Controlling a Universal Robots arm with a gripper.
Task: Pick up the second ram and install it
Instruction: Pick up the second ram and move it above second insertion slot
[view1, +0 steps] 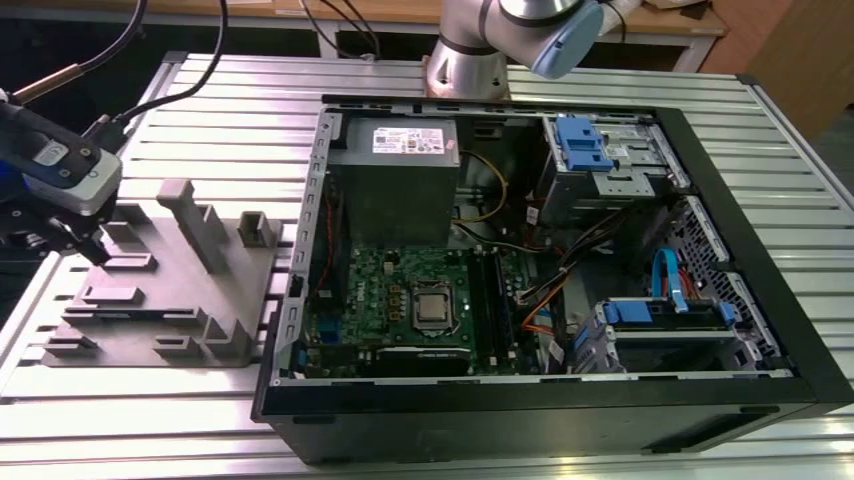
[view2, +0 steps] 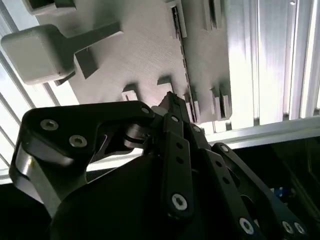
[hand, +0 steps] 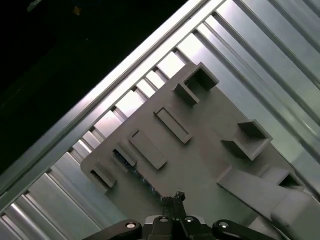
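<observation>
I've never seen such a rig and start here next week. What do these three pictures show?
The machine is one robot arm with a black gripper at its end. The exterior view comes from a camera off the arm; both wrist views come from cameras riding near the gripper. On the slatted metal table stand an open black computer case, its green motherboard exposed, and a grey plastic tray with upright blocks. In the second wrist view the gripper is beside a long, thin dark strip set on edge in a tray slot, possibly the memory stick. It is not held.
</observation>
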